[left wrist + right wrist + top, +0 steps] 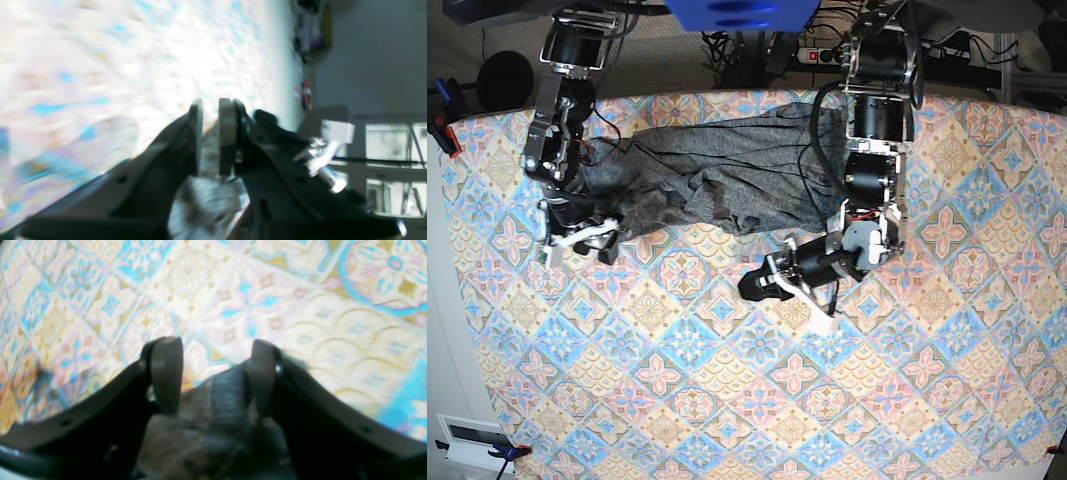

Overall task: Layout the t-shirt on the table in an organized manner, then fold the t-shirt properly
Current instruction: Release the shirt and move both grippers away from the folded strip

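While bunched on the table (727, 400), t-shirt (727, 180) pinched in left tool (210, 136); right tool (213, 373) agape astride cloth.

Gripper (213, 376) jaws spread wide over the table (233, 290); grey t-shirt (206, 426) bunched between them at 6 o'clock.

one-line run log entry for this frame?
stage: layout | t-shirt: bunched, far side of table | left pincer: shut on t-shirt | right pincer: open, astride cloth edge
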### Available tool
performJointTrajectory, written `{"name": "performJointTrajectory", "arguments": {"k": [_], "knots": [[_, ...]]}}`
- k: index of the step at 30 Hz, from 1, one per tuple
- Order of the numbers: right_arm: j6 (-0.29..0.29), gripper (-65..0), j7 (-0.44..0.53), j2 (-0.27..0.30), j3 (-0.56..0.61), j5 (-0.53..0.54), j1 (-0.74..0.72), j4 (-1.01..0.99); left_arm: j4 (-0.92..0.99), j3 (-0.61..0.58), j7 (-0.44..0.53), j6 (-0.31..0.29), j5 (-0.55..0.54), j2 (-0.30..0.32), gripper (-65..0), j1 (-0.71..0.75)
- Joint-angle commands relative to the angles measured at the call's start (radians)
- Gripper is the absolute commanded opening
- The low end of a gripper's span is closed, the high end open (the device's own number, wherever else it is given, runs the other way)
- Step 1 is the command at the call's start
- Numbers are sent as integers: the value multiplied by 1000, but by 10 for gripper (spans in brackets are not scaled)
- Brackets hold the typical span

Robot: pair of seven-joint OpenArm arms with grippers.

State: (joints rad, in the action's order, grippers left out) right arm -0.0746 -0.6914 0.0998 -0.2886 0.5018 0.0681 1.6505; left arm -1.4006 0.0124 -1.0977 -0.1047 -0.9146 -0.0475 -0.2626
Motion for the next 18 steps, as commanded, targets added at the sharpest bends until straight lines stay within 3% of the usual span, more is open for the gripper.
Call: {"name": "performJointTrajectory", "arguments": {"k": [1,6,10,15,18], "knots": [[-4,-334,22,13,-25,8,-12,18,-18,10,12,-10,-25,11,-557,-20],[-6,-334,-17,13,-91,19,14,20,-19,93,15,-10,-25,62,-557,19],[-6,-334,-73,13,-145,165,29,21,-56,165,9,-10,-25,90,-557,38],[-6,-334,-164,24,-153,297,65,21,-253,229,6,-10,-18,107,-557,58],[-6,-334,-193,70,-148,334,88,37,-352,228,6,-8,-16,123,-557,58]]}}
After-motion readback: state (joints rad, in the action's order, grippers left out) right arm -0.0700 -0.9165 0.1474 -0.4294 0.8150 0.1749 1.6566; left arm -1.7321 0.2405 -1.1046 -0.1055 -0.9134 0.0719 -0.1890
